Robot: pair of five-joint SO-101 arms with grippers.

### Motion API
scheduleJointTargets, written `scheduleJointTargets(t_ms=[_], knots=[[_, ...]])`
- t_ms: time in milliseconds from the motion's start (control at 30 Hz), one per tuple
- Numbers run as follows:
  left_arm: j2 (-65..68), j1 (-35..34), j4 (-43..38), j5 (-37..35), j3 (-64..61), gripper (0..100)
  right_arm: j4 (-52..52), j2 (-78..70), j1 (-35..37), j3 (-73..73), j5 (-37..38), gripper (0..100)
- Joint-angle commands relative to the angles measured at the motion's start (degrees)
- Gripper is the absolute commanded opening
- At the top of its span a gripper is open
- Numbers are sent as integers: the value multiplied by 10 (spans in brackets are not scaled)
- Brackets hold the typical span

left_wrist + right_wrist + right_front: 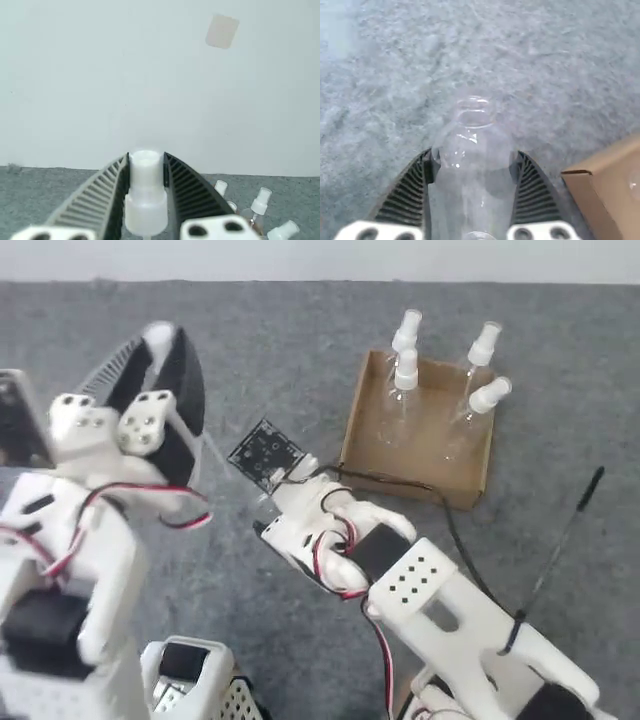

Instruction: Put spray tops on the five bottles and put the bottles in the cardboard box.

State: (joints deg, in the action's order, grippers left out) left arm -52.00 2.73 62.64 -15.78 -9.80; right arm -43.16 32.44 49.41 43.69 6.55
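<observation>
Left pincer (146,158): clamped on a white spray top (146,200).
Right pincer (474,161): closed around an uncapped clear bottle (472,142) over the grey worktop (570,60).
Cardboard box (400,476): four capped bottles (405,375) inside.

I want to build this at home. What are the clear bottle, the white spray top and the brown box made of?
The bottle looks like clear glossy plastic, though glass is possible: the grey mat shows through it. The spray top seems smooth, milky white plastic. The box looks like dull brown cardboard with a folded edge.
</observation>
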Motion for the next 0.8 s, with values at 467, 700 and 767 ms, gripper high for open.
scheduleJointTargets(t_ms=[467, 700, 767], knots=[[2, -18, -120, -34, -134, 11, 256, 170, 12, 180, -45, 6], [1, -15, -117, -34, -201, 11, 258, 170, 8, 179, -46, 6], [1, -15, -104, -35, -211, 11, 270, 170, 7, 182, -46, 6]])
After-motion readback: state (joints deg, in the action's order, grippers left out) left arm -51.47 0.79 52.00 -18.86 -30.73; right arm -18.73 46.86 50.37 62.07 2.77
